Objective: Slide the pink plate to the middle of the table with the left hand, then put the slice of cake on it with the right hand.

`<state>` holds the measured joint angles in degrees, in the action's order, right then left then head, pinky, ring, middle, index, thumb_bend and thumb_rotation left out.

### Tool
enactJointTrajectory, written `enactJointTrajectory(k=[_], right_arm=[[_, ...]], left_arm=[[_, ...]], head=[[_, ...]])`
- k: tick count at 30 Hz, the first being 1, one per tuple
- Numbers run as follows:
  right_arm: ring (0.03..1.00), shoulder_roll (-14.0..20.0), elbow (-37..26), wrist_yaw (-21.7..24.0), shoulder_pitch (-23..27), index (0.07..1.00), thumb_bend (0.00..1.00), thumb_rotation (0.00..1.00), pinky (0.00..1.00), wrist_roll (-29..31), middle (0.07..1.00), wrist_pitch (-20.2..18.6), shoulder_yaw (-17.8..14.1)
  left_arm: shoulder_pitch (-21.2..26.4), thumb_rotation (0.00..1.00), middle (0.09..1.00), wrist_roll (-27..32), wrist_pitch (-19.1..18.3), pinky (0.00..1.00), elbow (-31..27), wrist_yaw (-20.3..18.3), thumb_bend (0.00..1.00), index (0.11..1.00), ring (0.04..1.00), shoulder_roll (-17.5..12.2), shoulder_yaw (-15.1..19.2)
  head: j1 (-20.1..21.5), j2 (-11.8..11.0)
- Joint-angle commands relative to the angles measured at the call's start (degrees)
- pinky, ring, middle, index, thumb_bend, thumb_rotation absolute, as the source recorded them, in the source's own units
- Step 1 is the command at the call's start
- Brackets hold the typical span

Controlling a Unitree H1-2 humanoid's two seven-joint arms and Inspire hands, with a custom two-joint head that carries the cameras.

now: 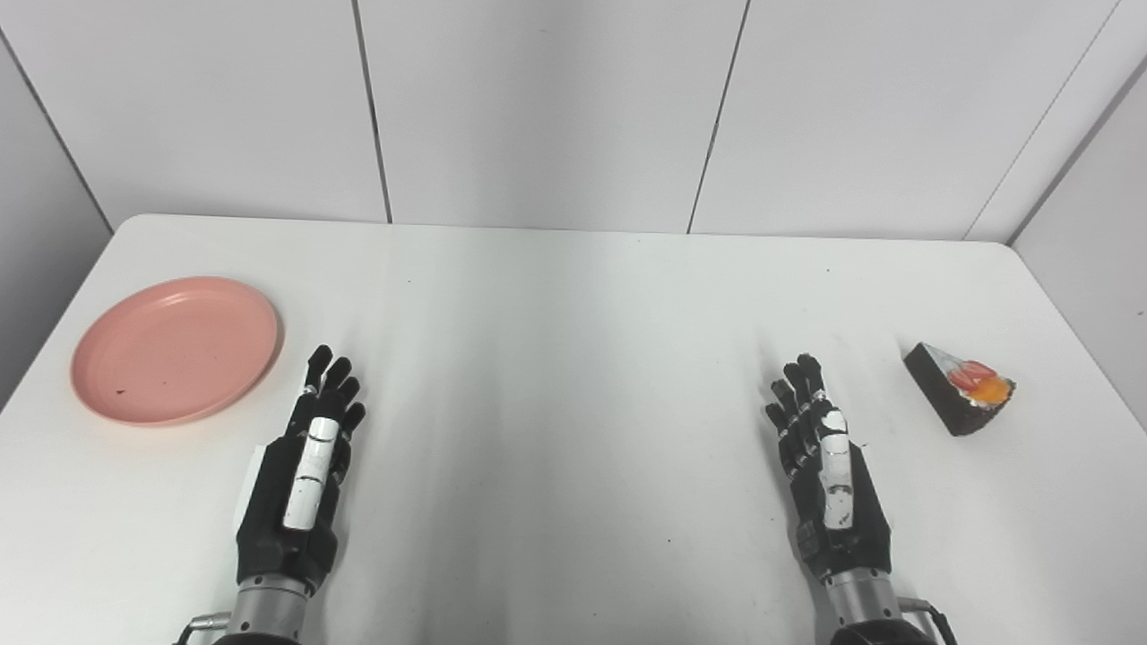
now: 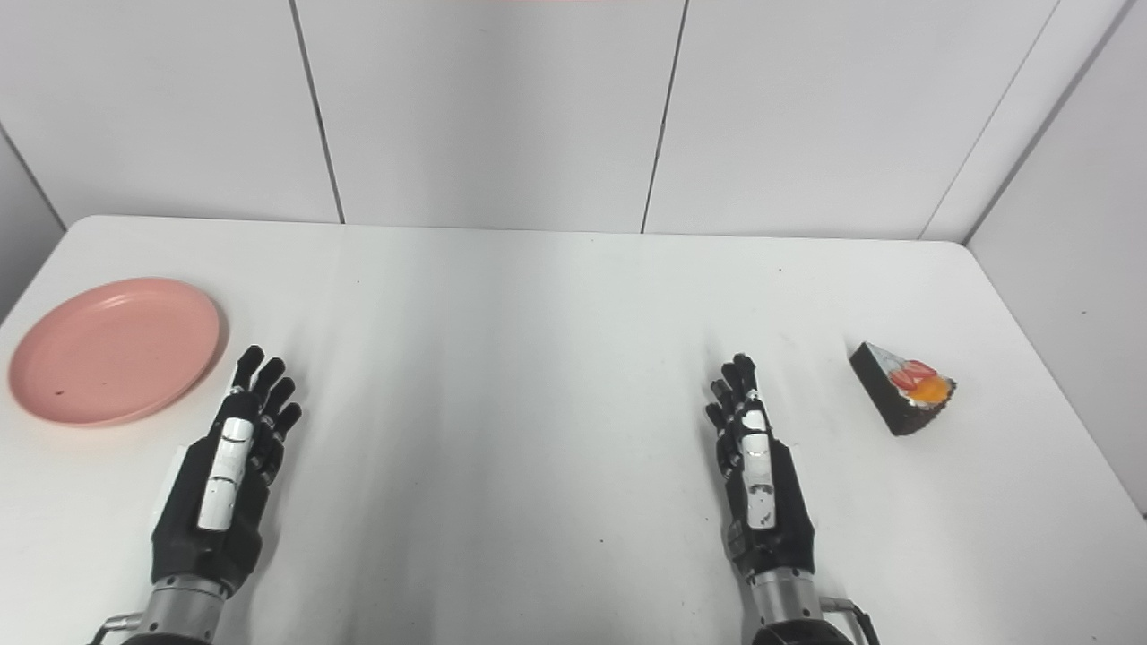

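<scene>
On the table (image 1: 573,296) nothing is started yet: pink plate (image 1: 176,348) sits far left near the edge, slice of cake (image 1: 959,387) far right, both well apart from the bare middle. My left hand (image 1: 305,475) lies just beside the plate's near-right rim, fingers stretched out and slightly apart, holding nothing. Right hand (image 1: 829,470) is in the same pose, empty, near the cake but not touching it. Risks as I see them: the plate is shallow and smooth on a smooth white top, so a push on the rim could spin it or tip the lip instead of sliding it; pressing down off-centre might flip the edge. It's also close to the left edge, so a wrong-direction nudge could send it off. The cake is a dark wedge with red and orange topping, standing on its base; squeezing too hard could crush or topple it, and a loose hold could drop it short of the plate. If the plate stops off-centre, the right arm's reach gets awkward. Surface is plain matte white with rounded corners, a few small specks. Room: white panel walls with dark seams on three sides, even lighting, soft shadows.
</scene>
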<state>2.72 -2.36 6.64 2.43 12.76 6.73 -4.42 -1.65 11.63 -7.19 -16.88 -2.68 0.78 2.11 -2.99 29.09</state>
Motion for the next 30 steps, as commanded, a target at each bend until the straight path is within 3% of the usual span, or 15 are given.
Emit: enactJointTrajectory(k=[1,9,17,22,30], right_arm=[[0.981,0.23,-0.66,0.82,0.08,1.000,0.81,0.96,1.00,0.55,0.986,2.70,-0.02],[0.952,-0.08,0.92,0.92,0.93,1.000,0.80,0.96,0.99,0.46,0.973,3.35,-0.09],[0.949,-0.29,-0.70,0.70,0.32,0.988,0.79,0.96,0.99,0.28,0.967,2.30,0.11],[0.940,-0.66,-0.49,0.87,0.41,0.977,0.79,0.94,0.99,0.58,0.962,2.54,0.35],[0.940,-0.89,-0.90,0.45,0.50,0.978,0.77,0.95,0.98,0.55,0.957,1.91,0.28]], left_arm=[[1.13,0.77,1.000,1.03,2.94,1.00,-0.51,-1.33,0.79,1.000,1.000,-0.32,-0.26],[1.89,0.78,1.000,0.60,4.77,1.00,1.68,-2.43,0.75,1.000,1.000,-0.85,-0.27],[1.38,0.75,1.000,3.30,2.12,1.00,0.20,-1.77,0.80,1.000,1.000,0.11,0.88],[1.56,0.74,1.000,4.11,2.45,1.00,0.69,-1.99,0.79,1.000,1.000,0.08,1.17],[1.83,0.75,1.000,2.56,2.74,1.00,0.57,-1.68,0.79,1.000,1.000,-0.37,0.89]], head=[[-0.12,-0.36],[-0.15,-1.21],[0.55,-0.77],[1.19,-1.82],[1.07,-0.70]])
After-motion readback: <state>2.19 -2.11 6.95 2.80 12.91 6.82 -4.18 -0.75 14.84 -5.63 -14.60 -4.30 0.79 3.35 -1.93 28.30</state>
